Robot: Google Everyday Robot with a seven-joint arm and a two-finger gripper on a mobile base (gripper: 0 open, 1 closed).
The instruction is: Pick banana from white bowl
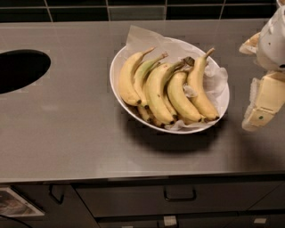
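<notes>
The white bowl (116, 84) is wide and oval, lined with crumpled white paper, and stands in the middle of the steel counter. It holds several bananas lying side by side. The banana (199, 89) is the long, curved, fully yellow one at the right side of the bowl, stem pointing to the back and dark tip to the front. A green-tinged banana (143, 75) lies further left. My gripper (252, 82) hangs at the right edge of the view, just right of the bowl and above the counter, open and empty, apart from the bananas.
The steel counter (67, 124) has a dark round opening (20, 69) at the far left. A dark tiled wall (133, 9) runs along the back. Drawers with handles (179, 196) sit below the front edge.
</notes>
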